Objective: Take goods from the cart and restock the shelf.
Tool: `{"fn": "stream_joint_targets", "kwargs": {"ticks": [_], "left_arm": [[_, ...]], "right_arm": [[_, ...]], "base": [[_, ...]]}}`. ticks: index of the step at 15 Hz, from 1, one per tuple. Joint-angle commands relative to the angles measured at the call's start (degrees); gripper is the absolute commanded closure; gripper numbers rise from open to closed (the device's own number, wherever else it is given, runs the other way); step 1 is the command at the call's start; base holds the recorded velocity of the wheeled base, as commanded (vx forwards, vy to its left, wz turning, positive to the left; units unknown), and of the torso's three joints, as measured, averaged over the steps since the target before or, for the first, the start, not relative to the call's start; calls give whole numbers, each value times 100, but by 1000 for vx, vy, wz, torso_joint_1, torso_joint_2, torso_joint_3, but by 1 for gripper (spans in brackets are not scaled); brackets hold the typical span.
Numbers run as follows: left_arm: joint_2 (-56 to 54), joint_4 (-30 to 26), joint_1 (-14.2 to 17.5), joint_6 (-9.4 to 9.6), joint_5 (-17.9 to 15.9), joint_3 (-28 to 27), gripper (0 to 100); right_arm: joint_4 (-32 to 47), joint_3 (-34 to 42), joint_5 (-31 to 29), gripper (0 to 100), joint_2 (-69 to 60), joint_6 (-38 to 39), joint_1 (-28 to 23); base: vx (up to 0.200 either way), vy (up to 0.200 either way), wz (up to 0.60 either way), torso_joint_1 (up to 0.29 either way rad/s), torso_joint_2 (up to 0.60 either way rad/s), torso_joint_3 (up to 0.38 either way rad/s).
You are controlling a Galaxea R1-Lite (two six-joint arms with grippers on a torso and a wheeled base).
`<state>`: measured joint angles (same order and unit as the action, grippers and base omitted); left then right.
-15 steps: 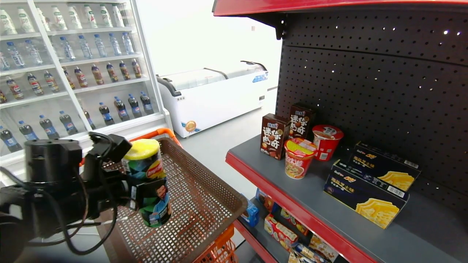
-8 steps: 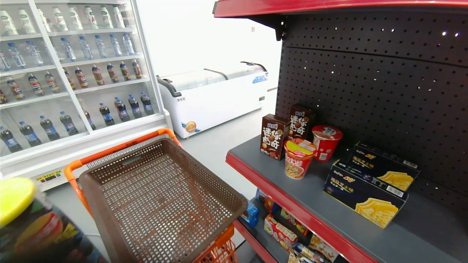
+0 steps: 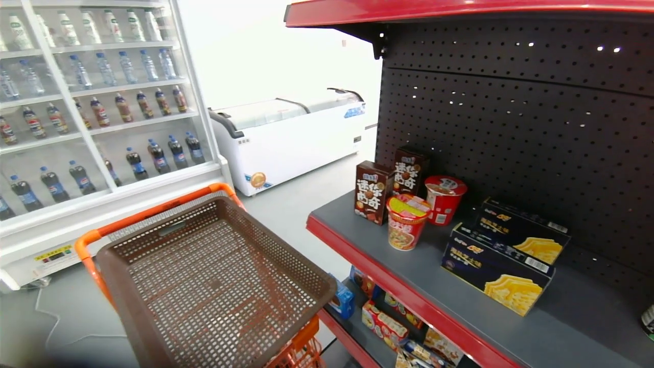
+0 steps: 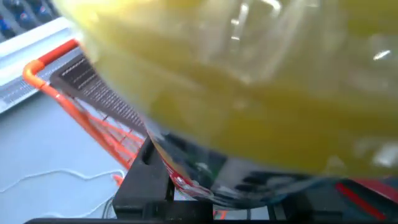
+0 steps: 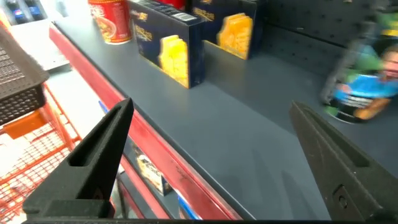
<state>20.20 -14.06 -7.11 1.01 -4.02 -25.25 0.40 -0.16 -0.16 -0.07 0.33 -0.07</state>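
A chips can with a yellow lid [image 4: 249, 74] sits right up against the left wrist camera, and my left gripper [image 4: 205, 202] is shut on it below the lid. Behind it are the orange frame and brown basket of the cart [image 4: 68, 74]. The cart basket [image 3: 286, 245] holds no goods. My right gripper [image 5: 211, 162] hangs open over the red front edge of the grey shelf [image 5: 249, 124], with nothing between its fingers. Another can [image 5: 367, 87] stands on the shelf beyond it, and shows at the far right edge [image 3: 649, 319] of the head view.
On the shelf [image 3: 409, 286] stand two brown boxes [image 3: 372, 191], a noodle cup [image 3: 405, 222], a red cup [image 3: 443, 193] and dark blue boxes [image 3: 503, 271]. A lower shelf holds several packs [image 3: 388, 324]. Drink coolers [image 3: 92, 102] and a chest freezer [image 3: 286, 138] stand behind.
My left arm has carried the chips can up and to the left, out of the head view. The head camera itself has turned slightly, so the whole scene sits further left.
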Motion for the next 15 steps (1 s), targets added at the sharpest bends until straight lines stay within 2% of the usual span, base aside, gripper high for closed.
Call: {"fn": "stream_joint_targets", "kwargs": {"ticks": [1,9,10,11,12,15], "left_arm": [[-192,-27,-1,4,7,29,100],[-473,-27,-54,-22,-55,266,100],[-482,-27,-63,-215,-90,310,100],[-482,8,-54,-497,-195,363,100],[-499,17,-54,-576,-301,354,100],[-710,8,-28,-593,-301,363,100]], "right_arm": [[4,7,-2,0,7,2,-1],[4,-2,-2,0,7,2,-1],[4,7,-2,0,7,2,-1],[4,7,-2,0,7,2,-1],[4,-2,-2,0,7,2,-1],[4,7,-2,0,7,2,7]], "base": [[0,0,-600,7,-7,2],[0,0,-600,5,0,2],[0,0,-600,-2,-2,-2],[0,0,-600,7,7,2],[0,0,-600,-7,2,2],[0,0,-600,1,2,2]]}}
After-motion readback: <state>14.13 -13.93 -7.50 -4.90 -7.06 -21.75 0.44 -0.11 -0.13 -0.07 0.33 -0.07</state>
